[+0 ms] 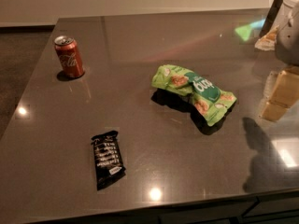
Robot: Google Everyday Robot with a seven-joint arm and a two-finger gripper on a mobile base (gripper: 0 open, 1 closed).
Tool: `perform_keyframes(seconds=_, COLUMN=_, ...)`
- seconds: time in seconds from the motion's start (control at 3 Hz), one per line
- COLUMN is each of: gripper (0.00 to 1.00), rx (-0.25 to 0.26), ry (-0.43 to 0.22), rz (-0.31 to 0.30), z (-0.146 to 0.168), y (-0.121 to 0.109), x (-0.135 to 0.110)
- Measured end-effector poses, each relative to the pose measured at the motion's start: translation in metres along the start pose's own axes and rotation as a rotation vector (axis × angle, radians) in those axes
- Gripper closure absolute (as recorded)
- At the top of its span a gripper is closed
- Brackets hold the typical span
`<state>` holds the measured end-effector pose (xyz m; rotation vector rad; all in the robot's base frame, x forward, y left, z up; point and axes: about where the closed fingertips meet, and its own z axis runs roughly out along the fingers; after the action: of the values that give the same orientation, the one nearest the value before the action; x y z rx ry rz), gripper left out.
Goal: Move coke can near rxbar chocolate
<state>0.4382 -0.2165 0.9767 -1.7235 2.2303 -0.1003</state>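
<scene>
The coke can (69, 56) is red with white script and a silver top. It stands upright at the far left of the dark glossy table (140, 36). The rxbar chocolate (108, 159) is a flat black wrapper with white lettering. It lies near the front edge, well in front of the can and slightly to its right. My gripper (275, 31) is at the far right edge of the view, raised above the table and partly cut off. It is far from both the can and the bar and holds nothing that I can see.
A crumpled green snack bag (195, 92) lies in the middle of the table, between the gripper's side and the can. Pale reflections and a dark shadow (264, 157) show on the right of the table. The floor drops away past the left edge.
</scene>
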Motion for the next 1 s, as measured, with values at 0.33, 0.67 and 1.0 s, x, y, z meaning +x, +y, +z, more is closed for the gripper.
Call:
perform_keyframes(seconds=0.33, gripper=0.00, rx=0.000, ry=0.000, rz=0.000, z=0.000, y=0.000, x=0.000)
perform_keyframes(seconds=0.67, gripper=0.00, rx=0.005, ry=-0.061, rz=0.024, z=0.010, y=-0.015, x=-0.019)
perform_keyframes(seconds=1.0, gripper=0.00, rx=0.012, ry=-0.155, rz=0.040, z=0.025, y=-0.037, x=-0.059)
